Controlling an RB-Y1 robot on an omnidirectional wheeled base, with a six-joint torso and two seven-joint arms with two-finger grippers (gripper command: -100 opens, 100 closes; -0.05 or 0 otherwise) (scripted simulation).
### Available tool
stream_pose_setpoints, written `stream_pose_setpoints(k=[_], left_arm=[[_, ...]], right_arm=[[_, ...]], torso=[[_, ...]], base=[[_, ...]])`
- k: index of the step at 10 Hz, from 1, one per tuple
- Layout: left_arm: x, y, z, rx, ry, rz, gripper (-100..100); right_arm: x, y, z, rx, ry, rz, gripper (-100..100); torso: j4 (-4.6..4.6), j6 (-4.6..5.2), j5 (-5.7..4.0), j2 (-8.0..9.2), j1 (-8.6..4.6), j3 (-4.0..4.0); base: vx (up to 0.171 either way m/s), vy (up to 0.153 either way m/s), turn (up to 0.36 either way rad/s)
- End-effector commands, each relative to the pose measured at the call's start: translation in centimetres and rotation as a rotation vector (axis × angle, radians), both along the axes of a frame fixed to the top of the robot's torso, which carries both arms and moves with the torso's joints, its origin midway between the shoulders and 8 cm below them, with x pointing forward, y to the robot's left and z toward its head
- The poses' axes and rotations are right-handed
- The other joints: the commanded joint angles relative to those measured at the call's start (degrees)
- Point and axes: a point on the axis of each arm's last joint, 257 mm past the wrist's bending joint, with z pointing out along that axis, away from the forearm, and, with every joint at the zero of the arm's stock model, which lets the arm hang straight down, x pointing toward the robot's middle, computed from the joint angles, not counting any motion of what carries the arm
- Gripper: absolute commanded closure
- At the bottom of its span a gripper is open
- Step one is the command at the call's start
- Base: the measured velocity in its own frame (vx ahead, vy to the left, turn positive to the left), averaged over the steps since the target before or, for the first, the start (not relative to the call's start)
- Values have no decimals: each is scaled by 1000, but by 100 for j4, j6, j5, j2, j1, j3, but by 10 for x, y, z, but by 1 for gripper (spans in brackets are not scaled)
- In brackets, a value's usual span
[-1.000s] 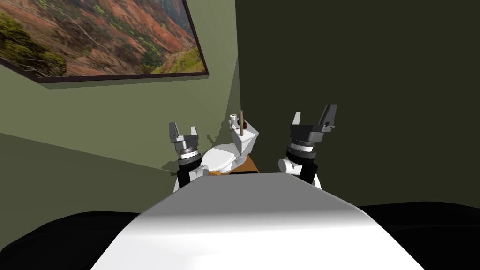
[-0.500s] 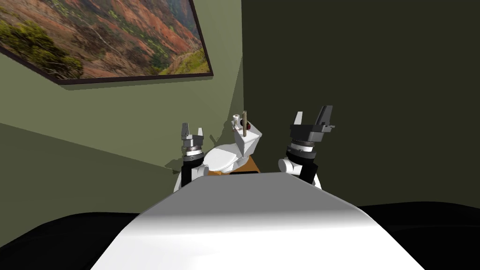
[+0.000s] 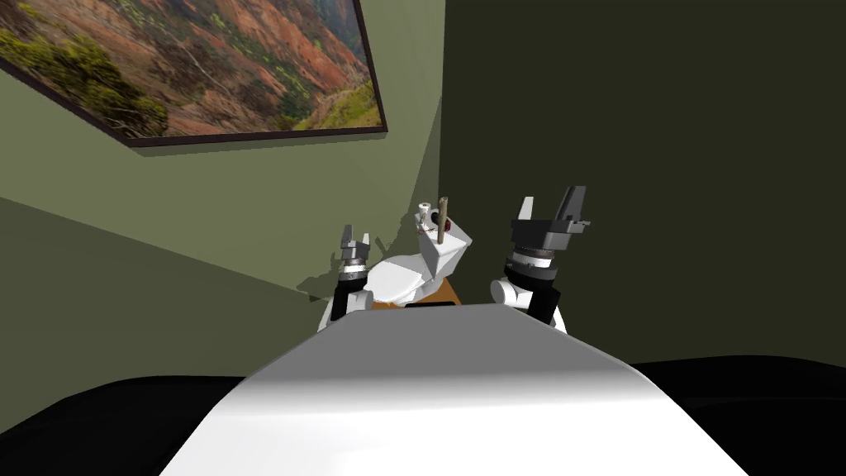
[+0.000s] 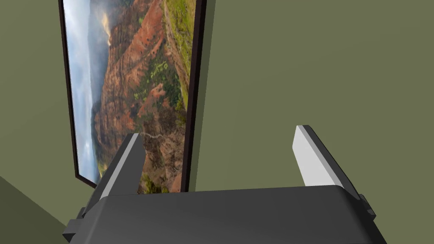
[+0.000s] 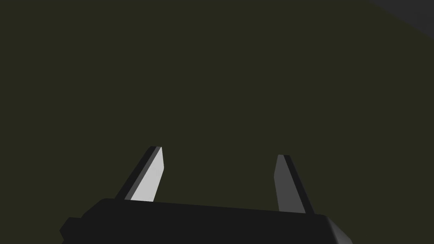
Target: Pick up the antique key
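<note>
Centre frame: brown key [image 3: 443, 220] upright on toilet tank [image 3: 436, 249], beside white item [image 3: 424, 213], red item [image 3: 447, 224].
My arms: left gripper [image 3: 355, 238], right gripper [image 3: 551, 203] flank it, jaws apart.

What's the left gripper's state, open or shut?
Open: the left gripper fingers stand wide apart in the left wrist view, nothing between them.

White toilet [image 3: 395, 279] in corner, framed landscape picture [image 3: 206, 66] on green wall [image 3: 248, 207] left of toilet, orange-brown patch [image 3: 447, 292] under toilet.

Tiny things [image 3: 425, 216] atop the toilet tank [image 3: 444, 253] are indistinct.
</note>
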Motion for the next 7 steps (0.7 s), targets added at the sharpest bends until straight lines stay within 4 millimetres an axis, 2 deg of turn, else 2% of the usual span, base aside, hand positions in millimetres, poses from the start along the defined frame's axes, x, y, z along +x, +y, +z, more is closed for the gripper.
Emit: stream_pose_setpoints(k=[1,3,6,7], left_arm=[[11,0,-15,-13,49,-12,-100],[22,-3,-38,-28,110,-26,-100],[37,-9,-71,-47,196,-45,-100],[37,-9,-71,-47,196,-45,-100]], right_arm=[[0,0,0,0,0,0,0],[0,0,0,0,0,0,0],[0,0,0,0,0,0,0],[0,0,0,0,0,0,0]], torso=[[0,0,0,0,0,0],[0,0,0,-3,-1,-1],[4,2,-6,20,-26,11],[5,1,-6,21,-26,12]], base=[[55,55,90],[54,29,59],[9,-13,36],[3,-4,13]])
